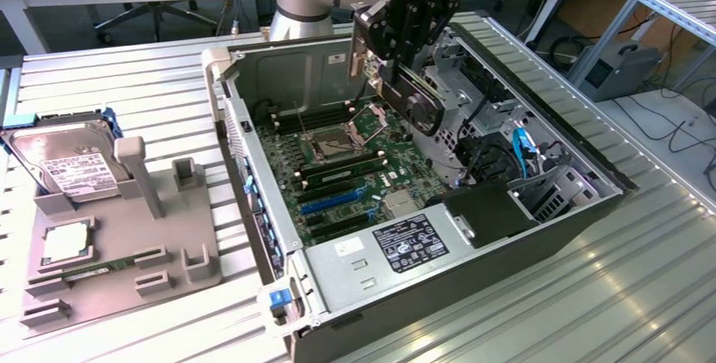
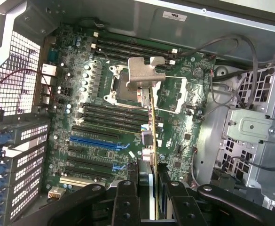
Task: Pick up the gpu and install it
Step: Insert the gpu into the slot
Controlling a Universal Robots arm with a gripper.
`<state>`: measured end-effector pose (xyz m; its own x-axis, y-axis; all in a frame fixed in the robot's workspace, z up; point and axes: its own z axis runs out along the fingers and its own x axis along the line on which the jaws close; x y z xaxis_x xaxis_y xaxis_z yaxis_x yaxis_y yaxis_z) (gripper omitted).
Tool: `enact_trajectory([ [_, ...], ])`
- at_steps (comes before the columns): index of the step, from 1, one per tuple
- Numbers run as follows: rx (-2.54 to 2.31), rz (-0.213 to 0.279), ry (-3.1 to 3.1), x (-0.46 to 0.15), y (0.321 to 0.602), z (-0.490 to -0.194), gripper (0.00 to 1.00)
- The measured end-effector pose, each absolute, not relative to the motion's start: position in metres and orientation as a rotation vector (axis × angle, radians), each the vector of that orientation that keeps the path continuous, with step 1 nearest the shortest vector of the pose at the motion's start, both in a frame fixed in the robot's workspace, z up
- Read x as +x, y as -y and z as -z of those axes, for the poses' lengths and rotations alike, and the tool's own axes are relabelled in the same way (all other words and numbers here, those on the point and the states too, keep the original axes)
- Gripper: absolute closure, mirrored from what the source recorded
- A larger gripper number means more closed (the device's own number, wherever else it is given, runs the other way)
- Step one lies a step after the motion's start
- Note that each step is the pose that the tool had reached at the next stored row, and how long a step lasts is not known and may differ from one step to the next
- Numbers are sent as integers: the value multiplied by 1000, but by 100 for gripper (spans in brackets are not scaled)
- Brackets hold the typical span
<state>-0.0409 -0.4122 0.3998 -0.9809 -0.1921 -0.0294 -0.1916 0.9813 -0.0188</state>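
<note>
In the exterior view the gripper [image 1: 400, 54] is partly closed on the gpu [image 1: 417, 101] and holds it on its edge above the open computer case [image 1: 448, 287], while the hard drive [image 1: 70, 166] leans on a grey stand [image 1: 146, 237] at the exterior view's left. In the wrist view the fingers [image 2: 127, 202] clamp the thin card from both sides, and its silvery bracket [image 2: 144, 73] hangs over the motherboard [image 2: 99, 141].

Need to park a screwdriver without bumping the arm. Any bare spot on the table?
Bare slatted table at the exterior view's upper left, past the grey parts fixture, and at its lower right, beside the PC case. Crowded: the fixture, the case, and above it the gripper holding the gpu.
</note>
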Motion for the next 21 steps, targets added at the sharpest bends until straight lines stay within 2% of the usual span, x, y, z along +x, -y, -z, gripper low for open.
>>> enact_trajectory([
  [21, -353, 24, -3090, -41, 412, -400, 73],
])
